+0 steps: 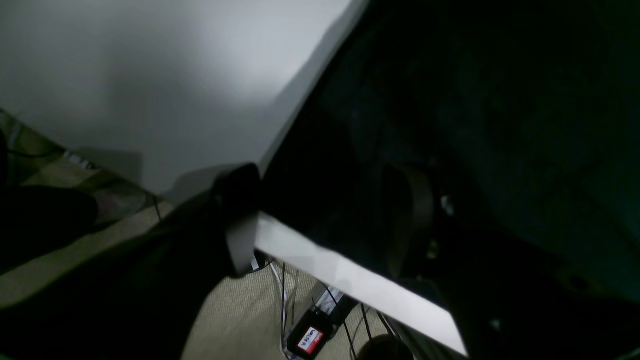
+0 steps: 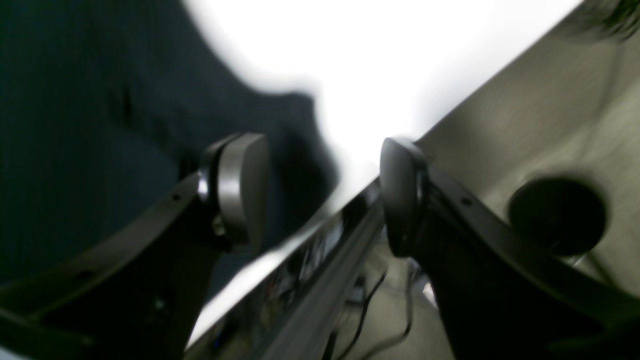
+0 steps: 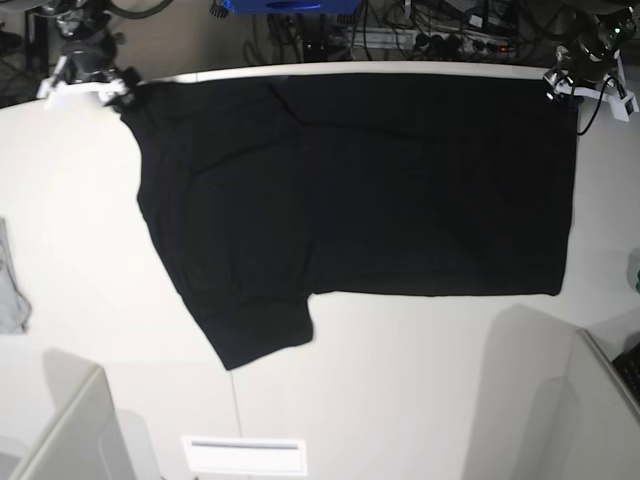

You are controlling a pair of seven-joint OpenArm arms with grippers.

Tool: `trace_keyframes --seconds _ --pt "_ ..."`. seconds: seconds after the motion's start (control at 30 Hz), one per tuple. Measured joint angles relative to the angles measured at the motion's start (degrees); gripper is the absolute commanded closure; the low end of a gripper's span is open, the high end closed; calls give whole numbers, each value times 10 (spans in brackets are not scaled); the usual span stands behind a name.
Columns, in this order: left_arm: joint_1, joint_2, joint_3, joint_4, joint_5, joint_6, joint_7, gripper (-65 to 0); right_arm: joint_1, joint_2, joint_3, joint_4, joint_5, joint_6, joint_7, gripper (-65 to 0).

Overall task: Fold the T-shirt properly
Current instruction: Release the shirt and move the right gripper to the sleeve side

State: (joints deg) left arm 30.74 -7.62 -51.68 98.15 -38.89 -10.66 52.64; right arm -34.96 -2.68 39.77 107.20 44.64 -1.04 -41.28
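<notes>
While you look through the left wrist view, you see the T-shirt (image 1: 475, 115) as a dark mass over the right half of the picture, lying on the white table (image 1: 150, 75) and reaching to its edge. The left gripper (image 1: 325, 215) sits at that edge: one finger (image 1: 240, 220) stands over bare table at the corner, the other (image 1: 407, 220) is seen over the black cloth. There is a wide gap between them, so the jaws are released, and the cloth edge shows through that gap; you cannot tell whether either pad touches it. Below the table edge you see beige floor and a small black box with a red label (image 1: 308, 340).

In the right wrist view, which is blurred, the right gripper (image 2: 320, 195) is spread apart, nothing pinched between its pads (image 2: 242, 185). The T-shirt fills the upper left, its edge just behind the left pad. The table's front rail runs diagonally between the fingers.

In the base view, the T-shirt (image 3: 400, 180) lies flat across the far half of the table (image 3: 400, 380), one sleeve pointing toward the near side on the picture's left. The right gripper (image 3: 85, 80) is at the shirt's far corner on the picture's left, the left gripper (image 3: 590, 85) at the far corner on the picture's right. A grey cloth (image 3: 10, 290) lies at the picture's left edge, well apart from the shirt.
</notes>
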Motion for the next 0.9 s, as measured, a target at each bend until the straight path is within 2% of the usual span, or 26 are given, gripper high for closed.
trace_keyframes --seconds 0.1,0.17,0.27,0.4,0.6,0.67,0.77,0.9 --pt "-2 -5 -80 3 2 9 -10 -374 10 18 37 -1 -4 0 -4 -348" --pt "-1 -12 -99 11 13 13 -3 -374 18 40 34 0 -4 0 -6 -348" --pt "-7 -23 -100 62 3 5 2 -374 40 72 -1 2 -3 0 -5 -348" --pt "-15 -26 -100 136 -1 1 -4 -374 88 99 -73 3 -2 0 -7 -342" --pt "-43 -42 -100 134 8 4 3 -374 165 107 -146 0 -10 -5 -11 -342" --pt "-46 -45 -100 134 7 2 -1 -374 211 111 -170 -11 -7 -3 -38 -342" --pt "-49 -40 -91 133 4 3 3 -374 301 120 -193 -59 -1 2 -80 -342" --pt "-51 -41 -61 133 4 3 1 -374 388 127 -218 -155 -7 -1 -96 -344"
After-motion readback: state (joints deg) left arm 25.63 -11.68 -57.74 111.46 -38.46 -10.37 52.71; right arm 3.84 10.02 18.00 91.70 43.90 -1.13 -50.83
